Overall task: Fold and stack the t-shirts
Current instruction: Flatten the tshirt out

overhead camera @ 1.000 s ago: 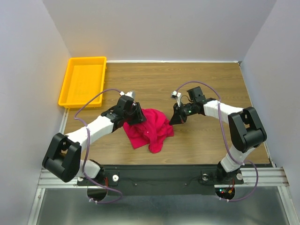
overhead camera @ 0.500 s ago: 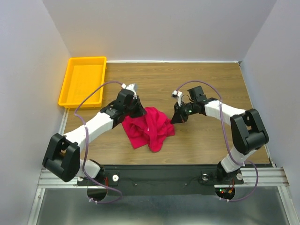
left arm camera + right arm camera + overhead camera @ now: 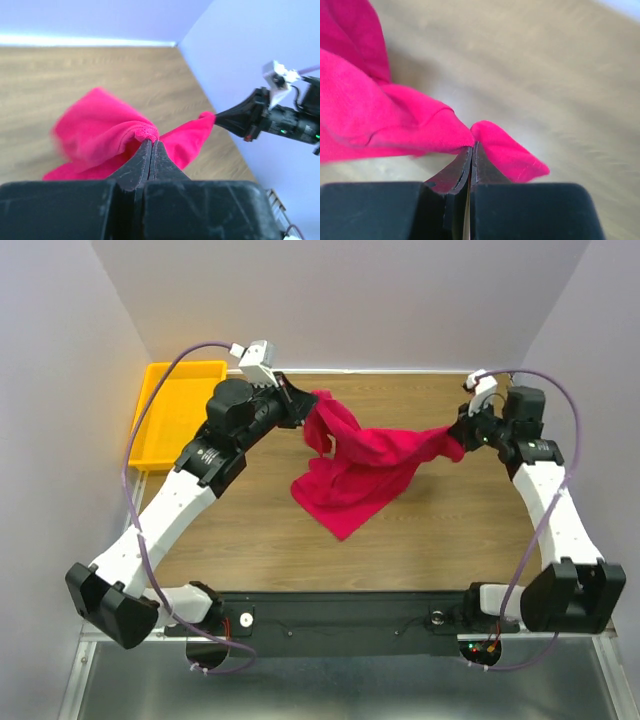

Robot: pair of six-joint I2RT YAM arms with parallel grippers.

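— We hold the left gripper [image 3: 303,406] and right gripper [image 3: 458,434] high and wide apart now; half a second ago we sat low beside the crumpled heap.
— Yes, and both our jaws are clenched on the crimson t-shirt [image 3: 362,466], which hangs stretched between us and droops toward the wooden table [image 3: 450,540].
— The yellow tray [image 3: 185,366] lies at the far left, well apart from it.

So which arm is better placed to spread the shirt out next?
Probably left: the left gripper pinches the t-shirt where most fabric hangs; the right gripper holds only a stretched corner.
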